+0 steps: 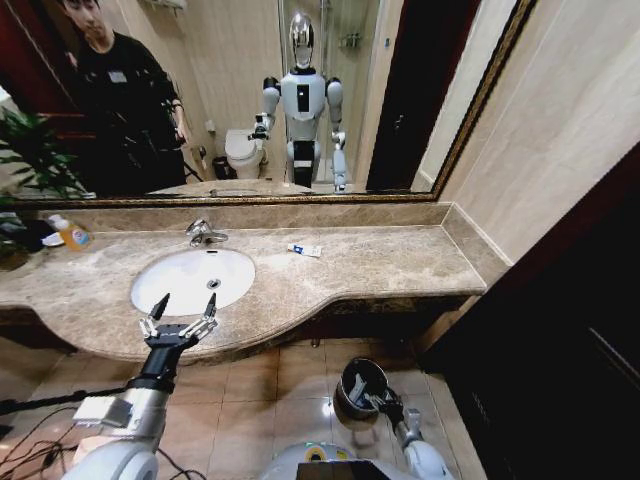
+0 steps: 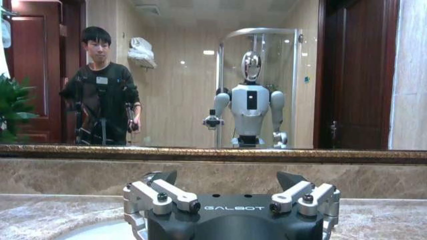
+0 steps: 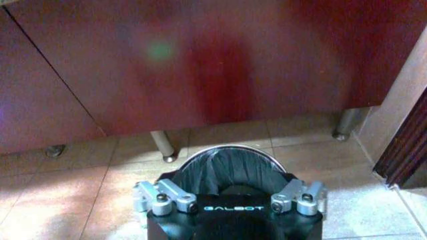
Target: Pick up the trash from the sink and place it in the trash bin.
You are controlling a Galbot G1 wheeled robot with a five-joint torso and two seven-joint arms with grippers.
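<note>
A bathroom: a beige marble bench (image 1: 380,265) runs beneath a wide mirror (image 1: 300,100), with tiled floor (image 1: 270,400) below. In the head view the white sink (image 1: 192,280) sits left of centre, its chrome tap (image 1: 203,234) at the far rim and an orange bottle (image 1: 72,236) far left. A small white tube (image 1: 304,250) lies on the bench right of the tap. The left end effector (image 1: 180,312) hovers at the sink's near edge, fingers spread, holding nothing. The trash bin (image 1: 360,388) stands on the floor, right end effector (image 1: 385,402) at its rim.

Left wrist view: the left end effector's fingers (image 2: 160,192) are spread apart; the sink is mostly cut off.

Right wrist view: the right end effector (image 3: 230,200), open and empty, hides part of the bin's dark liner (image 3: 230,167).
</note>
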